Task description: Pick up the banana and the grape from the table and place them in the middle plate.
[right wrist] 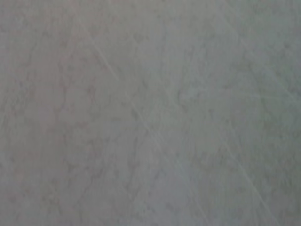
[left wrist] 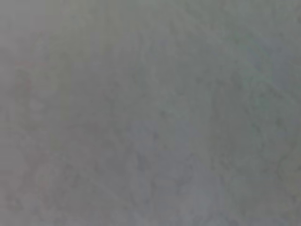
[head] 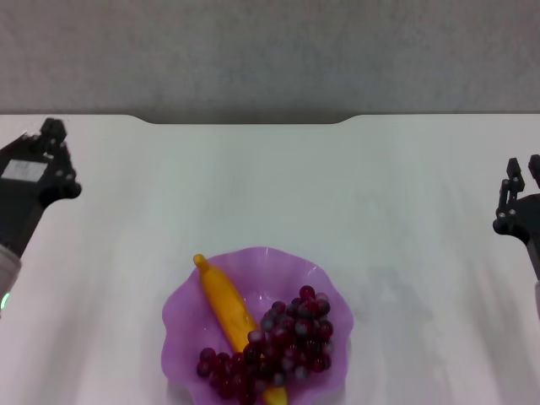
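Observation:
In the head view the purple scalloped middle plate (head: 180, 314) sits on the white table (head: 270, 186) at the near centre. The yellow-orange banana (head: 224, 305) lies slantwise in the plate. The bunch of dark red-purple grapes (head: 288, 341) lies in the plate too, across the banana's near end. My left gripper (head: 53, 133) is at the far left edge, well away from the plate and holding nothing. My right gripper (head: 523, 170) is at the far right edge, open and empty. Both wrist views show only a plain grey surface.
The table's far edge has a notch (head: 249, 121), with a grey wall behind it. Bare white tabletop lies between the plate and each arm.

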`<state>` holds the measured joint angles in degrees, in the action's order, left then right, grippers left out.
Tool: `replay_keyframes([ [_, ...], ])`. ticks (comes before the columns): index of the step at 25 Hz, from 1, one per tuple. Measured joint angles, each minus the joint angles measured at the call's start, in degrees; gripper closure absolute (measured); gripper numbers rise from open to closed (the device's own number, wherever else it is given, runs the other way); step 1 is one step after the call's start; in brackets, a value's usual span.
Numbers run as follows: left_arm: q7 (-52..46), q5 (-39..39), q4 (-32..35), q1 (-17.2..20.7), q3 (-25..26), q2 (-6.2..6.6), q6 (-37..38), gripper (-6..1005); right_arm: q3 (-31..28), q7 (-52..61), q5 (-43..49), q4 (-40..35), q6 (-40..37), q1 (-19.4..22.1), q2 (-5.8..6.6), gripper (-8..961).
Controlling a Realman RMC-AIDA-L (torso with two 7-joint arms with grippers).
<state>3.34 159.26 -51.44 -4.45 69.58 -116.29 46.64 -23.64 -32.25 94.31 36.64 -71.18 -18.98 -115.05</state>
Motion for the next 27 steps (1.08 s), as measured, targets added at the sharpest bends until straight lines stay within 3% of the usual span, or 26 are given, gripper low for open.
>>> replay_keyframes([
  [7, -0.21, -1.3, 5.06, -0.35, -0.21, -0.02, 6.6, 961, 0.0, 0.0, -1.11, 0.01, 0.0, 0.0, 0.0, 745],
  [27, 0.26, -0.94, 8.13, -2.48, -0.33, 0.05, 7.08, 960, 0.09, 0.04, -2.11, 0.19, -0.01, 0.0, 0.0, 746],
])
